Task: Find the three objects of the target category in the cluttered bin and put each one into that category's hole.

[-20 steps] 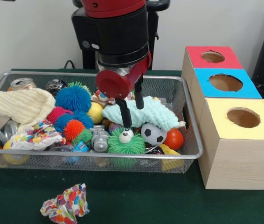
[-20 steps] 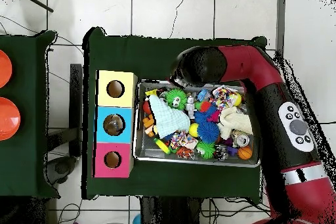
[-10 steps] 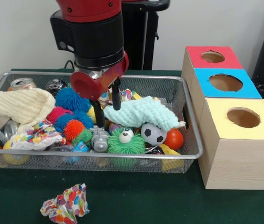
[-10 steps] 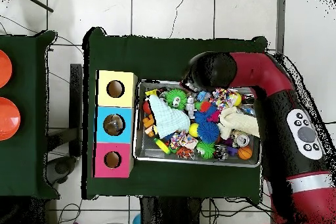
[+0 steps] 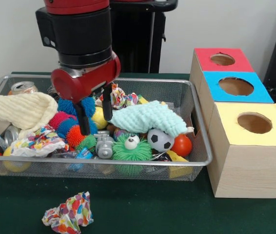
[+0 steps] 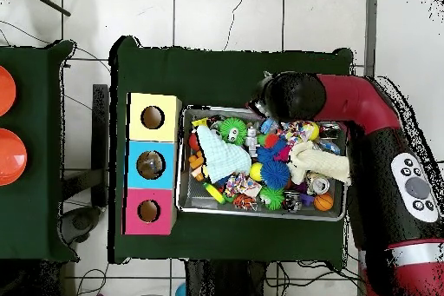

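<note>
Front view shows the red and black gripper with jaws apart and empty, above the spiky orange rubber ball in the wire mesh bin, so I think it should drop straight down.

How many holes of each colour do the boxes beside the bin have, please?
Red hole: 1
Blue hole: 1
Yellow hole: 1
Total: 3
</note>
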